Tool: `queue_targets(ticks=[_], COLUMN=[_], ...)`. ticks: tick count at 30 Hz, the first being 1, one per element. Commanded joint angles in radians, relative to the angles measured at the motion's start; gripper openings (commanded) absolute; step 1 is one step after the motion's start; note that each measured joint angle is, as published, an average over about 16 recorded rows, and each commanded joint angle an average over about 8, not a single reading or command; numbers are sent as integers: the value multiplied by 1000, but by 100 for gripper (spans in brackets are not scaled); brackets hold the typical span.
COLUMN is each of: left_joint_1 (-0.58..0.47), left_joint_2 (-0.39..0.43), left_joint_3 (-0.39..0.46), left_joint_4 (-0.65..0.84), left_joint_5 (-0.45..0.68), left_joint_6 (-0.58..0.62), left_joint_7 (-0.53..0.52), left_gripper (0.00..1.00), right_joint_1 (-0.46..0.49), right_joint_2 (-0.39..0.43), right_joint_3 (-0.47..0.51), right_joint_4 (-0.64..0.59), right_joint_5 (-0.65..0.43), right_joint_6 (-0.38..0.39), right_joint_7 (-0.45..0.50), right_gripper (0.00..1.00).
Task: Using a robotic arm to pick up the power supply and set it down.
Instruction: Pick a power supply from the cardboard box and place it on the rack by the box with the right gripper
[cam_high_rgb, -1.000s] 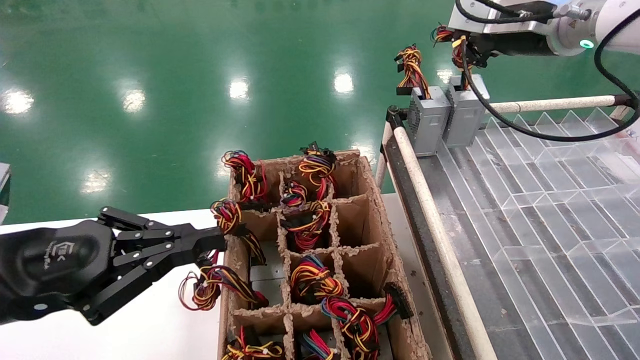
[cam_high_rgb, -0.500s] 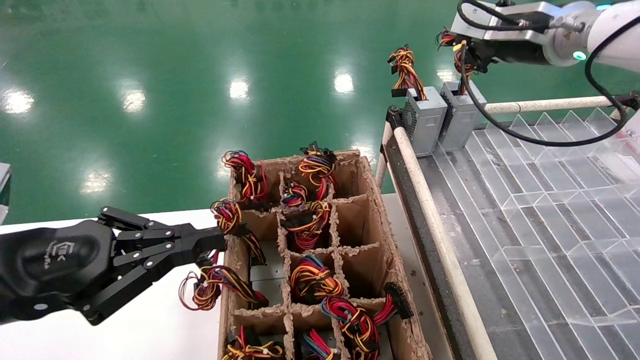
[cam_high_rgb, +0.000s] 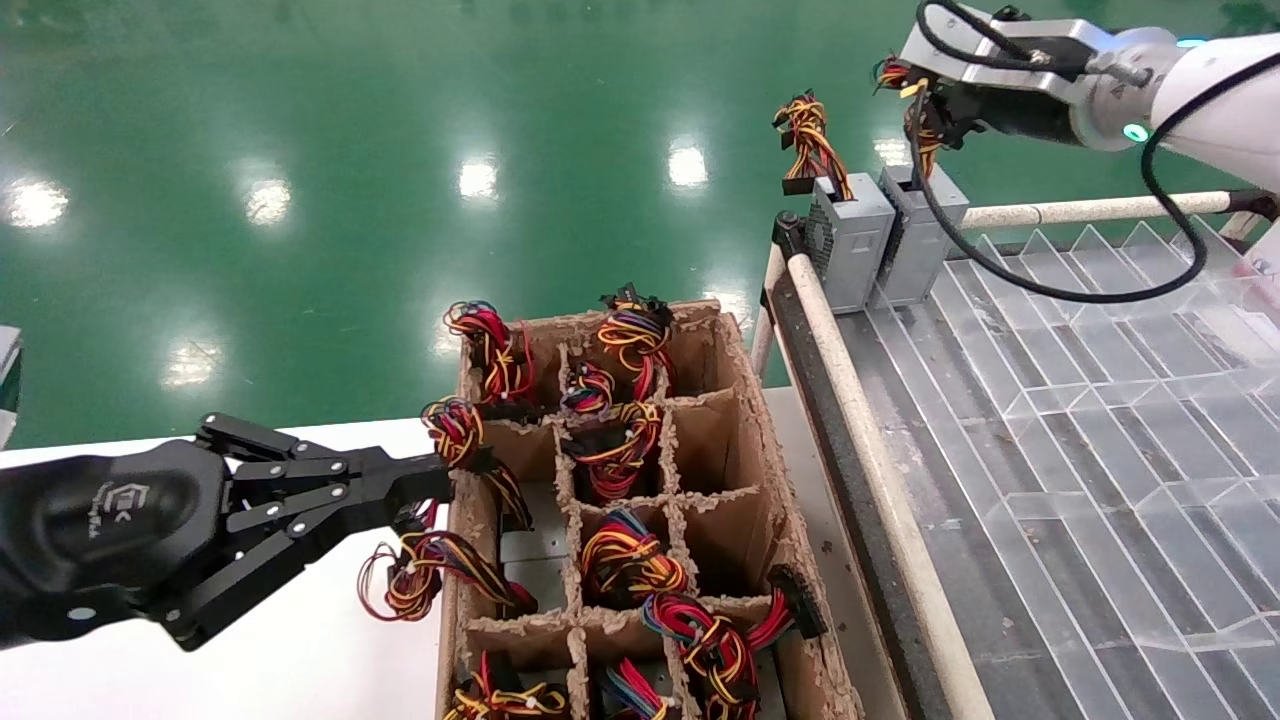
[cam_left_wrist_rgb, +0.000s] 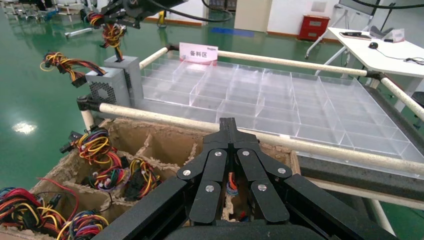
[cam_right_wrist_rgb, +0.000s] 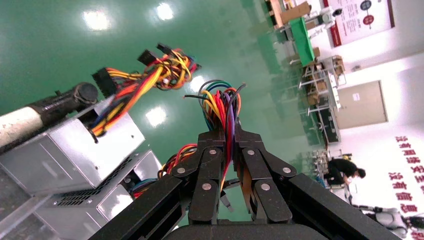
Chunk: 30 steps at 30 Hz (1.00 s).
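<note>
At lower left the left gripper (cam_high_rgb: 425, 485) idles, jaws together, beside the cardboard crate (cam_high_rgb: 745, 420). Upper right, the right gripper (cam_high_rgb: 925, 105) pinches the power supply (cam_high_rgb: 925, 240) by its wires, standing in the tray corner. Likely setting down; next, release.

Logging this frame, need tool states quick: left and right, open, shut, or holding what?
Left tool: shut, holding nothing, parked at the cardboard box.
Right tool: shut on the wire bundle of the power supply standing on the tray.

A pink sign (cam_left_wrist_rgb: 198, 51) on the clear divider tray's far rail reads "备料区".
</note>
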Motion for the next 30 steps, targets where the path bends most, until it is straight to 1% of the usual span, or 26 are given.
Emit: queue_targets(ticks=[1, 12, 13, 20, 21, 30], left_joint_1=[0, 0, 0, 0, 0, 0], left_joint_2=[0, 0, 0, 0, 0, 0], left_joint_3=[0, 0, 0, 0, 0, 0], left_joint_4=[0, 0, 0, 0, 0, 0], left_joint_5=[0, 0, 0, 0, 0, 0], left_joint_6=[0, 0, 0, 0, 0, 0], left_joint_7=[0, 0, 0, 0, 0, 0], left_gripper=[0, 0, 0, 0, 0, 0], right_joint_1=[-8, -24, -24, -26, -26, -17], right_joint_2=[-3, -15, -16, -21, -21, -18], right_joint_3=[6, 11, 12, 20, 21, 34], right_joint_4=[-1, -17, -18, -24, -24, -19], right_joint_5=[9, 17, 17, 28, 31, 49], right_joint_6=[4, 13, 12, 8, 7, 0], right_joint_7=[-11, -43, -45, -49, -50, -60], right_gripper=[0, 0, 6, 93, 100, 100])
